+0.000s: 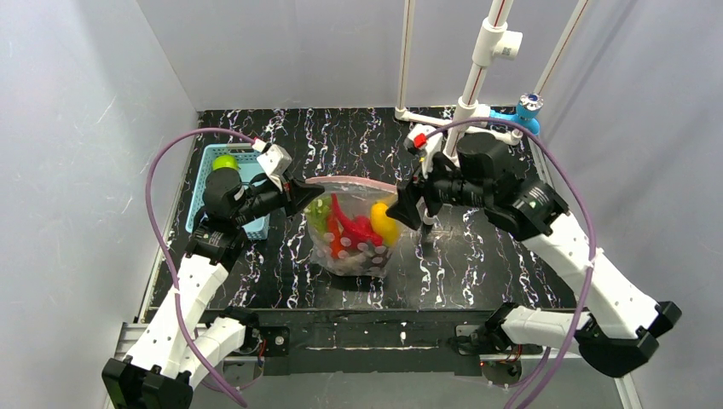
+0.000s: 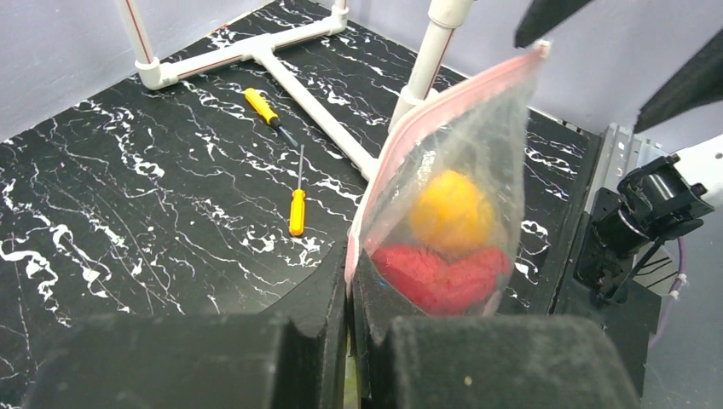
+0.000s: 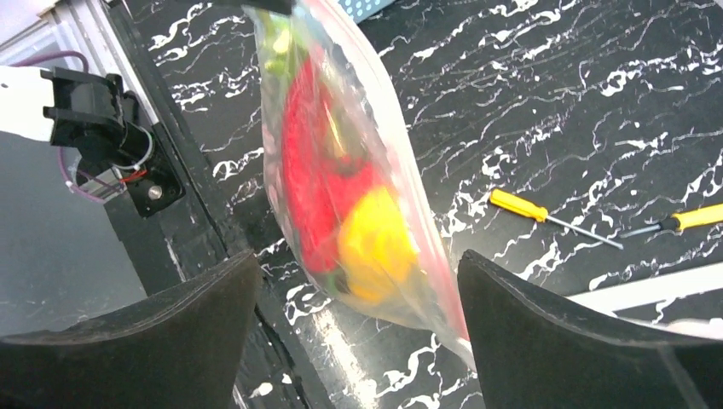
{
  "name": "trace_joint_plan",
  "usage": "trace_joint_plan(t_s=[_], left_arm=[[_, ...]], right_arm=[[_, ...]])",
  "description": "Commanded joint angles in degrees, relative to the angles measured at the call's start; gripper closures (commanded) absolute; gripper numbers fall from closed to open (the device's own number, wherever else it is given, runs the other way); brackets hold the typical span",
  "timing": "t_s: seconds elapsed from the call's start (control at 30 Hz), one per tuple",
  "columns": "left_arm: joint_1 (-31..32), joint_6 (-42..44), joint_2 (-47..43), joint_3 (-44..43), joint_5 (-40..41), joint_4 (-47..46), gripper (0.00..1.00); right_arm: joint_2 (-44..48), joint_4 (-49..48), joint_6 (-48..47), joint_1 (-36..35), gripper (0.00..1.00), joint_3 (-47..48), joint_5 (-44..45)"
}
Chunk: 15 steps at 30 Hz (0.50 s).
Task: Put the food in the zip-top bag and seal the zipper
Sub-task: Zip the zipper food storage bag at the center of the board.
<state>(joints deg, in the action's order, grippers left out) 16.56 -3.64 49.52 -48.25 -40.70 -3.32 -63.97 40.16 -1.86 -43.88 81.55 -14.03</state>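
Observation:
The zip-top bag [image 1: 351, 256] hangs upright at the table's middle, lifted by its mouth. Through it show red pepper and chili [image 1: 354, 230], a yellow fruit [image 1: 384, 223] and green pieces [image 1: 317, 213]. The pink zipper [image 1: 358, 181] runs along the top edge. My left gripper [image 1: 309, 194] is shut on the bag's left top corner; the left wrist view shows its jaws [image 2: 351, 264] pinching the pink strip [image 2: 426, 119]. My right gripper [image 1: 409, 209] is open at the bag's right end, its jaws [image 3: 356, 260] straddling the bag [image 3: 294, 102] without touching. A round green fruit [image 1: 225, 162] lies in the basket.
A light blue basket [image 1: 203, 192] stands at the left behind my left arm. A white pipe frame [image 1: 465, 111] rises at the back right. Two yellow-handled screwdrivers [image 2: 297, 209] [image 2: 260, 104] lie on the black marbled table beyond the bag.

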Motion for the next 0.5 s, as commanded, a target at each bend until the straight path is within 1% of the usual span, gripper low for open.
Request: trace_joint_plan(t_s=[0.0,0.13,0.37,0.47], left_arm=[[-0.46,-0.42,-1.83,0.40,-3.15,-4.11,1.00],[-0.45,-0.71,-2.02,0.23,-4.62,-4.46,1.00],[-0.41,-0.91,-2.75,0.91,-7.24,-5.99,1.00],[-0.46,-1.02,-2.35,0.49,-9.92,-5.97,1.00]], right_arm=[[-4.02,3.70,0.02,0.11,0.07,8.30,-4.54],[-8.10,5.23,0.63,-0.04,0.08,12.03,-8.29],[-12.89,6.11,1.38,-0.33,0.09,15.81,-5.49],[-13.22,4.73,0.49,-0.32,0.08,16.08,-6.33]])
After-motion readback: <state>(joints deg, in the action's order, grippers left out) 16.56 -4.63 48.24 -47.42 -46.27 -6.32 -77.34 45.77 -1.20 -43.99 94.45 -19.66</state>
